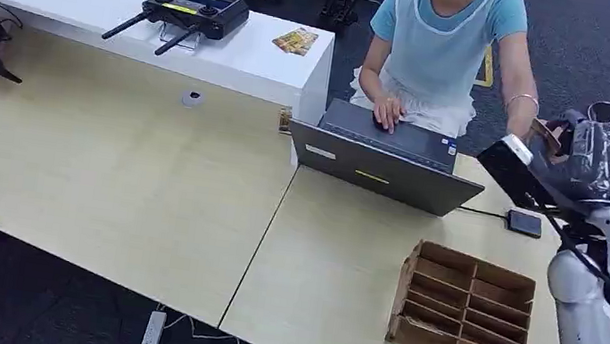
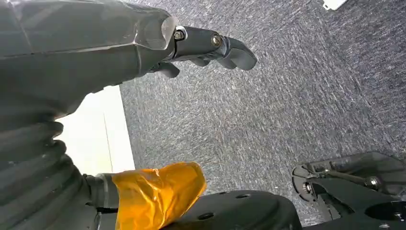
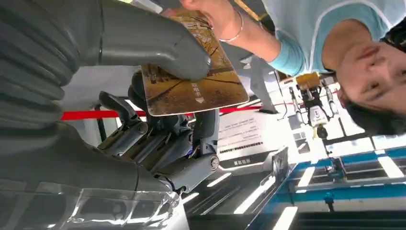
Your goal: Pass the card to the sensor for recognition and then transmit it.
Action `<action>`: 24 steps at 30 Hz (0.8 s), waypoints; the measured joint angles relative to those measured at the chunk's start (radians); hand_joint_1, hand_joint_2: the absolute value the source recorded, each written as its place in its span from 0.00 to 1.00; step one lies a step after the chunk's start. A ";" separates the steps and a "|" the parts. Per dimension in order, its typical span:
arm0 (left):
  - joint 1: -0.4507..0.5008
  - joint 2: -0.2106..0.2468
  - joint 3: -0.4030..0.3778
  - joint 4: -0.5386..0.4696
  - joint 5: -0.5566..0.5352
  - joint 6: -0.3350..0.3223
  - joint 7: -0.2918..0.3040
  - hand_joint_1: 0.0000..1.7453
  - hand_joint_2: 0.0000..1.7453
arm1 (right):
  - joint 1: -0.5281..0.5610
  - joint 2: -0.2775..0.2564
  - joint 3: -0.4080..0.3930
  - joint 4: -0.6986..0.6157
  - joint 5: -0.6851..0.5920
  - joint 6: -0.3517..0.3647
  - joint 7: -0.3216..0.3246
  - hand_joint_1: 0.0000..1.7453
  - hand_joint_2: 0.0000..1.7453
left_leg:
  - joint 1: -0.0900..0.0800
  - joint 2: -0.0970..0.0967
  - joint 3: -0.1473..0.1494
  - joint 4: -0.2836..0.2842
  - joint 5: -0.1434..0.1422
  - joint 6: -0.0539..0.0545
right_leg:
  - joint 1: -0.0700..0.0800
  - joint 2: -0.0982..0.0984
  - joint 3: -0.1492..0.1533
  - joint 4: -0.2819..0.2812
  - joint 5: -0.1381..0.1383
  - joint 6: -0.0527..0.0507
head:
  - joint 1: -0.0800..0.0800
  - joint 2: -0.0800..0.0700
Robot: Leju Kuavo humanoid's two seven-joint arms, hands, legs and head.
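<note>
Card is pinched between thumb and fingers of right hand; its far end is touched by person's hand. Left hand is seen spread, nothing held.

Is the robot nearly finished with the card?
Nearly. The right hand holds the card up at the person's hand, which touches its far end, so the handover is under way. The card reader lies on the table; whether scanning happened can't be seen. Letting go remains.
</note>
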 joint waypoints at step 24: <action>-0.001 -0.001 -0.030 0.000 0.000 0.002 0.013 0.00 1.00 | -0.071 0.076 0.038 0.331 0.100 -0.116 0.048 0.31 1.00 | 0.000 0.000 0.000 0.000 0.000 0.000 | 0.000 0.000 0.000 0.000 0.000 0.000 | 0.000 0.000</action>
